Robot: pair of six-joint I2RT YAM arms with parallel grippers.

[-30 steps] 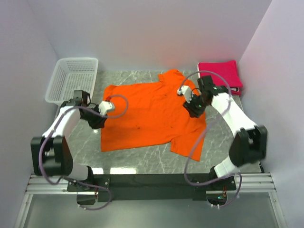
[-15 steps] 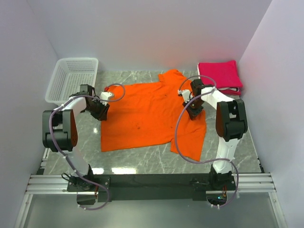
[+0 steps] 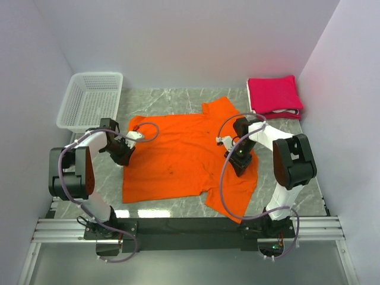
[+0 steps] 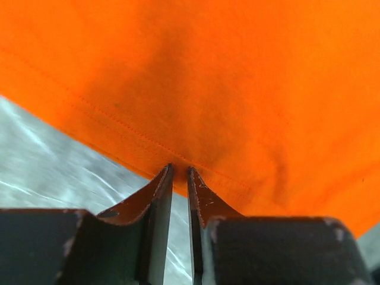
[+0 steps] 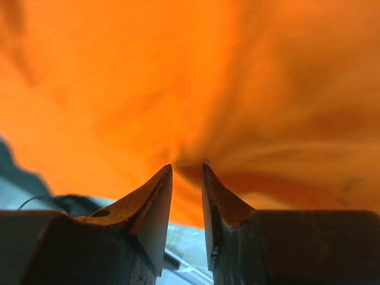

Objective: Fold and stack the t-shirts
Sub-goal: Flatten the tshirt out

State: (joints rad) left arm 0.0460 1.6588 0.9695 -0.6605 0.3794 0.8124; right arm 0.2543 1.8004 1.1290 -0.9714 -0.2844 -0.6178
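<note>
Orange t-shirt [image 3: 178, 157] spread flat on marble counter [image 3: 172, 102], rumpled nr rt sleeve. L end effector [image 3: 126, 155] pinches hem; R end effector [image 3: 236, 165] open over cloth.

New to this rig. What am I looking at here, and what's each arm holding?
Two robot arms, bolted side by side at the near edge. The wide picture comes from a fixed camera above and behind them; the two close-ups come from cameras on the wrists, looking along the fingers. On the grey table lie a spread orange t-shirt, a folded crimson stack far right and a white basket far left. The left tool pinches the shirt's hem; the right tool is open over bunched cloth on its other side.
</note>
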